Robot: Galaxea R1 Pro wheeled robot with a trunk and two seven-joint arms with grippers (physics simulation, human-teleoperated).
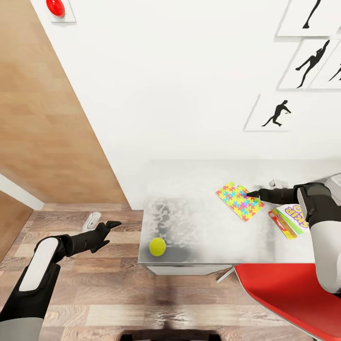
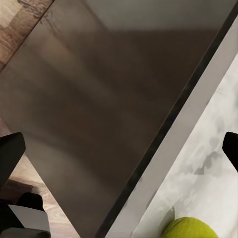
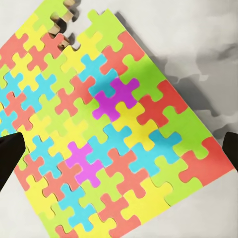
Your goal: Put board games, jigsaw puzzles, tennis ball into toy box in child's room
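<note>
A colourful jigsaw puzzle [image 1: 239, 201] [image 3: 109, 134] lies flat on the white table [image 1: 189, 189]. My right gripper [image 1: 263, 188] [image 3: 119, 153] hovers open just above the puzzle's right edge, with a fingertip to either side in the right wrist view. A tennis ball [image 1: 157, 246] [image 2: 191, 229] rests near the table's front left corner. Left of the table, my left gripper [image 1: 102, 223] [image 2: 119, 151] is open and empty over the floor. A lettered board game box [image 1: 288, 221] lies right of the puzzle, partly under my right arm. The white toy box is partly in view at the table's right end; the bed is out of view.
A red chair [image 1: 293, 293] stands at the table's front right, under my right arm. Wood-plank floor [image 1: 94, 293] lies left of and in front of the table. The white wall behind carries black silhouette prints [image 1: 274, 113]. A wooden panel [image 1: 42, 118] stands at the left.
</note>
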